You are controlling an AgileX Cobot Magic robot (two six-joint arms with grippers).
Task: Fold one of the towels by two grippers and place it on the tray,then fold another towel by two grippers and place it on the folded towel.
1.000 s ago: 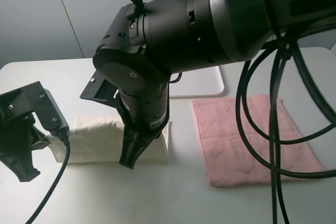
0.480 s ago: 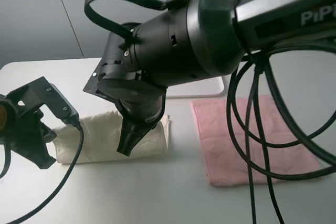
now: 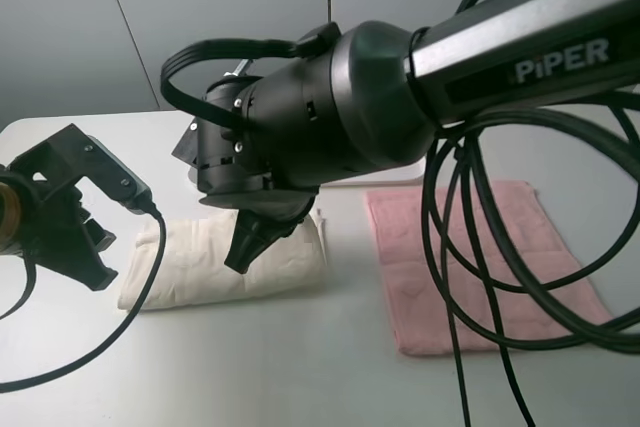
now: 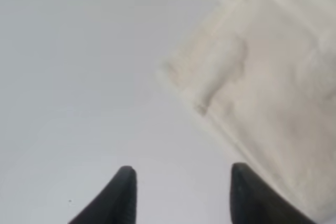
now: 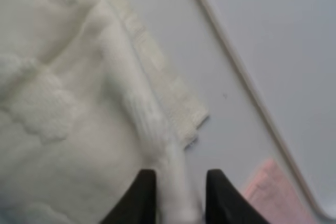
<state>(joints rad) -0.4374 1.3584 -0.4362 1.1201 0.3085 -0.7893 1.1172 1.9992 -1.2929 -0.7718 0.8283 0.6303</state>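
The cream towel lies folded on the tabletop, a soft, thick oblong. In the exterior high view its long axis runs across the scene from side to side. It is slightly tilted, so the end toward the pink towel sits a little farther back than the other end. It is on the left half of the tabletop, near the pink towel but apart from it. Its surface is looped terry with a faint raised pattern, and a flatter woven border strip shows along one short end. The edges are plump and rounded where the layers double over.

The pink towel lies flat in a single layer, roughly square, with the same nubby texture and embossing.

The tray is smooth white plastic with a low rim and a rounded corner. A strip of bare tabletop separates it from the cream towel's bordered end, so the towel is not on it.

The left tool stands wide, with only bare tabletop between its black fingers; a corner of the cream towel lies just beside one finger.

The right tool is narrow, its tips over the cream towel, by a raised ridge of cloth. I cannot tell whether it pinches that ridge.
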